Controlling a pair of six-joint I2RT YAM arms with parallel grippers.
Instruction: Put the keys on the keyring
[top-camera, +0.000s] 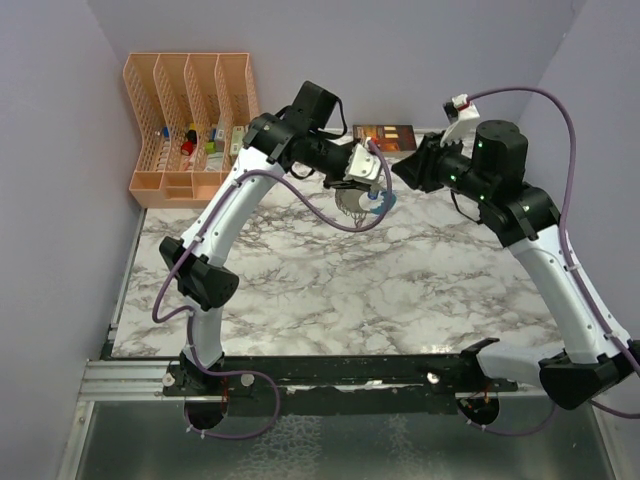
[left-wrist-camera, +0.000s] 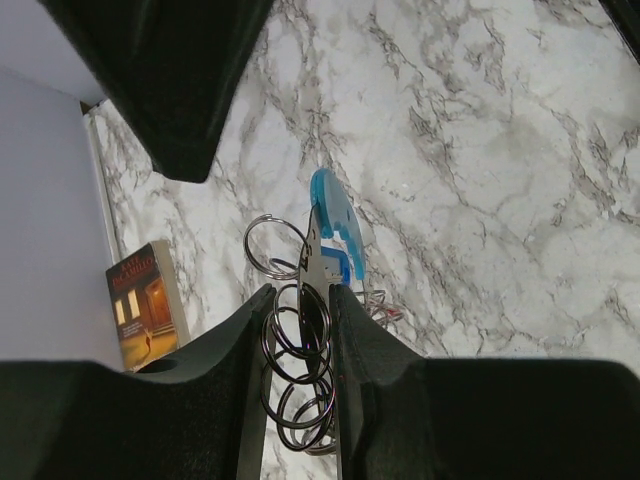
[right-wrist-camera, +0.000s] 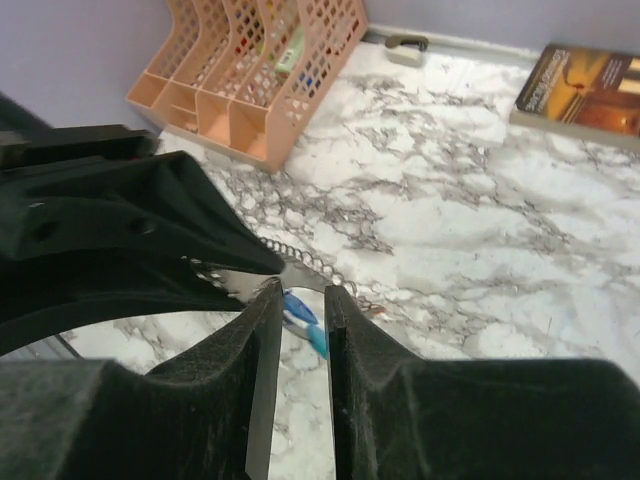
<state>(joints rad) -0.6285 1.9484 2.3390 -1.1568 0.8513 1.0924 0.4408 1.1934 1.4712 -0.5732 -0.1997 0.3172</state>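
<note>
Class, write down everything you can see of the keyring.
The keyring is a loose bunch of thin grey metal rings, linked and overlapping, with a small flat metal piece and a curved, glossy light-blue strap at its far end. The left gripper is shut on the rings, which run through its grip and stick out beyond it. The bunch seems to be lifted above the marble table.

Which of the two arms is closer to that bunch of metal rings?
Left. The left fingers clamp the keyring by its rings; the right fingers hang close beside it.
</note>
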